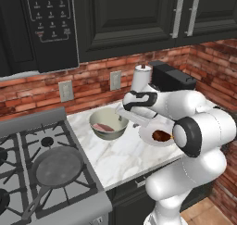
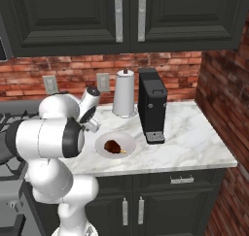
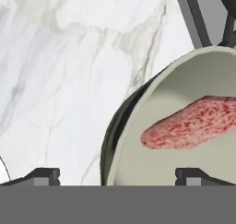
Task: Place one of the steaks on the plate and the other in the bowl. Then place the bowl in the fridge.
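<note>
On the white marbled bench [image 1: 121, 158], just right of the black gas stove [image 1: 28, 145], stands the round deep bowl [image 1: 109, 124] with its cream inside and grey-olive outside, and a flat pinkish-red raw steak [image 1: 102, 127] lies in its bottom. At about three o'clock from the bowl, near it but apart, sits the small round white plate [image 1: 149, 137], carrying the second steak [image 1: 161, 135], which looks darker and browner there; in the right base view that plate [image 2: 103, 148] lies to the right of the white arm's elbow with the meat [image 2: 113, 145] near its middle. The two-finger claw [image 3: 117, 174] hangs over the bowl's rim [image 3: 138, 108], its dark fingertips [image 3: 44, 174] spread wide with nothing between them: one tip stands over the bare marble, the other over the bowl's inside. From the hand view the steak [image 3: 193, 126] in the bowl sits at about one o'clock from the claw, untouched. Behind the plate, at roughly twelve o'clock along the red brick wall [image 2: 73, 75], stand an upright white paper-towel roll [image 2: 124, 98] and a tall black coffee machine [image 2: 152, 111], just beside one another. A round grey frying pan [image 1: 55, 168] rests on the stove's front burner, well apart from the bowl.
</note>
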